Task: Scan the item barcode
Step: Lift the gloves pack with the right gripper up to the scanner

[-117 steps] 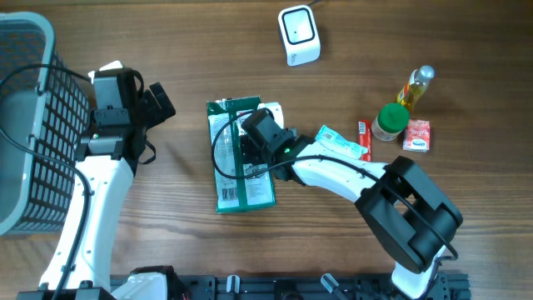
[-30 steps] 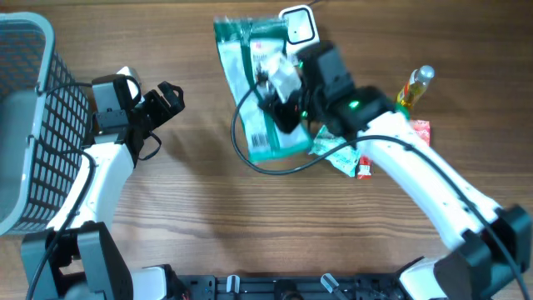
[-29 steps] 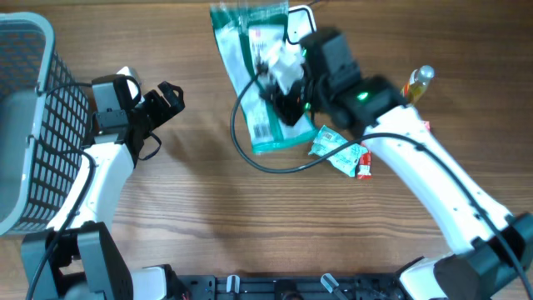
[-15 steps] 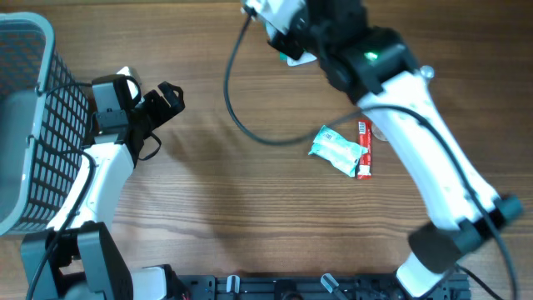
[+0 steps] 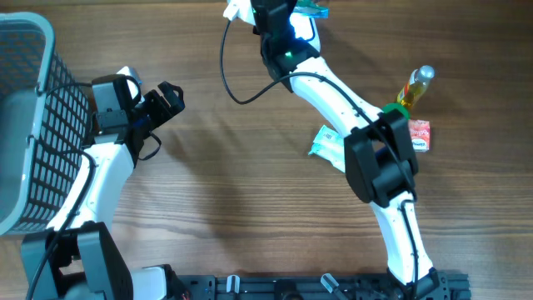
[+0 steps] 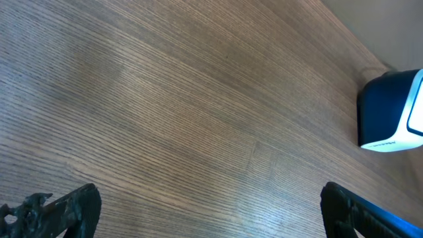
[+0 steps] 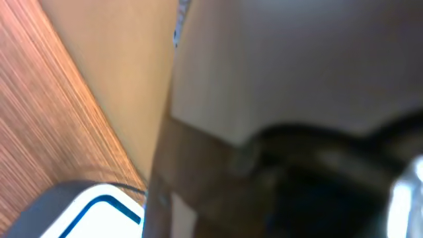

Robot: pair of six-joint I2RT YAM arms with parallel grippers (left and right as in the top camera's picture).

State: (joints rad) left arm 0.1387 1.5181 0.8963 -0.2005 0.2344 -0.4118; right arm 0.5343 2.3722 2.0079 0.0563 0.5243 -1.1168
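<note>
**A:** Right jaws first. What have they got?

**B:** The right gripper [image 5: 291, 10] is closed, up at the table's far edge near its middle. A sliver of the green packet [image 5: 316, 10] shows just beside it, cut off by the frame. I judge it pinched there, though the right wrist view is too blurred to confirm.

**A:** And the scanner?

**B:** The scanner [image 7: 99, 206] sits low and left in the right wrist view, so it is below the jaws and close. From overhead the arm covers most of it.

**A:** Which way does the packet's long side run?

**B:** I cannot tell, because nearly all of it is out of shot. The coming move turns on that. The barcode face has to point at the scanner's window, and I can't see which face is down.

**A:** Left arm?

**B:** The left gripper [image 5: 171, 98] stands wide open and holds nothing. It is toward the table's left edge beside the basket [image 5: 42, 150], well apart from the scanner. Its own camera catches the scanner only at the right margin. The right arm is by far the nearer.
</note>
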